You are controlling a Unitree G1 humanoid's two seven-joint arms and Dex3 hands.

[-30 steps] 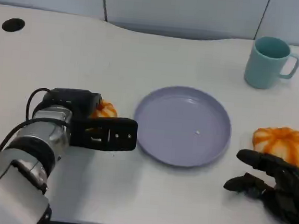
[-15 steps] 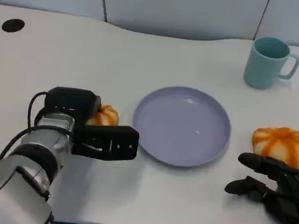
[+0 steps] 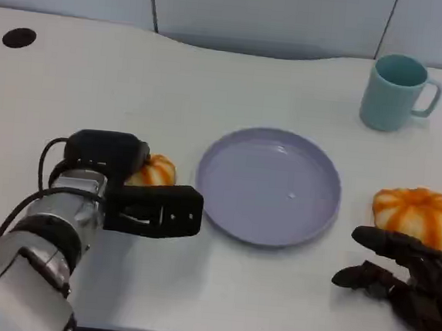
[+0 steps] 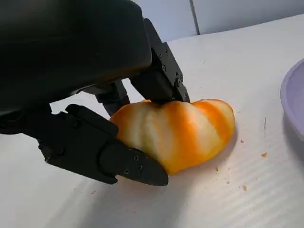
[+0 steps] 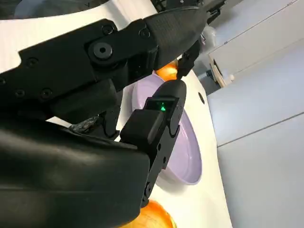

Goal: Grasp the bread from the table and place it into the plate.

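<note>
The left forearm (image 3: pixel 31 261) is ribbed silver metal with black cables; both hands (image 3: pixel 151 206) (image 3: pixel 408 279) are black, screw-studded, one showing a green light (image 5: pixel 163 107).

Open table (image 3: pixel 174 84) between bread (image 3: pixel 152 170) and plate (image 3: pixel 269 185)

The right hand (image 5: pixel 118 95) is extending black fingers (image 5: pixel 171 23) across the frame, apart and holding nothing. A green indicator light (image 5: pixel 163 108) is glowing on one finger segment. Beyond it, the lavender plate (image 5: pixel 187 156) is resting on the white table (image 5: pixel 28 33). Orange bread (image 5: pixel 152 216) is lying just beside the hand.
</note>
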